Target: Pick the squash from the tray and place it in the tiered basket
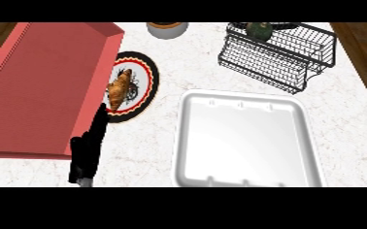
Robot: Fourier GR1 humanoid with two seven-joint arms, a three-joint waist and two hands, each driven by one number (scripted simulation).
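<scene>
Resting beside the tray (188, 140), the left hand (90, 148) holds nothing, fingers straight.

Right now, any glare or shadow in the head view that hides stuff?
Head view: soft bright sheen across the white tray, no detail lost; faint shadow along the tray's left rim; the wire tiered basket reads dark, and the green thing in its top tier is hard to make out; left hand is a black silhouette.

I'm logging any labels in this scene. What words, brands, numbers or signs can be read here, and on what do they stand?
None can be read.
The plate shows only a patterned red and black rim, no letters.
The tray, wire basket, red box and pot bear no text.
</scene>
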